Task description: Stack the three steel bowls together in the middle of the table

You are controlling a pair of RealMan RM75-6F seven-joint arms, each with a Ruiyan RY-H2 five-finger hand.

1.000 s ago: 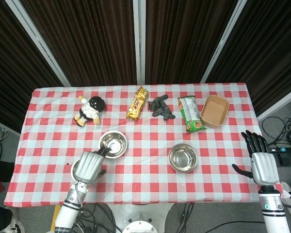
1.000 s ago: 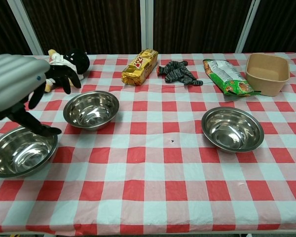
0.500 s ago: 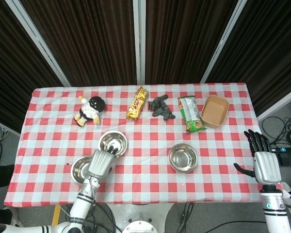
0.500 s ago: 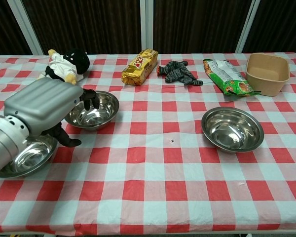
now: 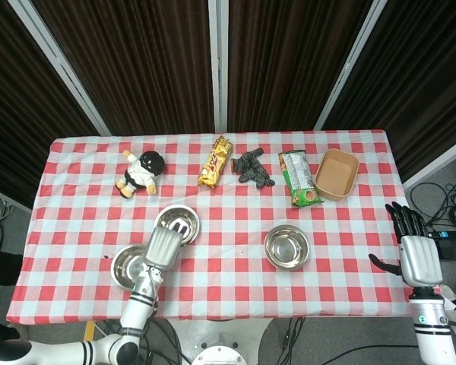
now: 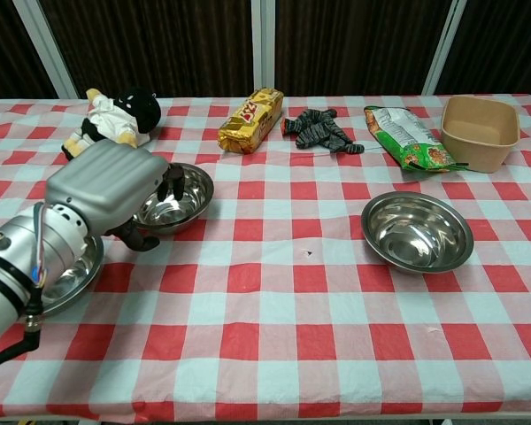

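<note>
From the head view, the bench (image 5: 365,251) wears a red-checked cloth. The left robot hand (image 5: 163,245) reaches over the near rim of the middle steel bowl (image 5: 178,221), its fingertips inside; whether it pinches the rim I cannot tell. A second steel bowl (image 5: 126,265) sits just beside it, nearer and further left. The third steel bowl (image 5: 286,246) lies well apart to the right. The right robot hand (image 5: 415,254) hangs off the bench's right edge, fingers spread, holding nothing. Along the far side lie a plush toy (image 5: 140,171), a gold snack bar (image 5: 215,161), a grey glove (image 5: 251,167), a green packet (image 5: 299,177) and a tan tub (image 5: 337,173).

From the chest view, the left robot hand (image 6: 115,190) covers the near-left rim of the middle steel bowl (image 6: 184,196), dark fingers curling down into it.
</note>
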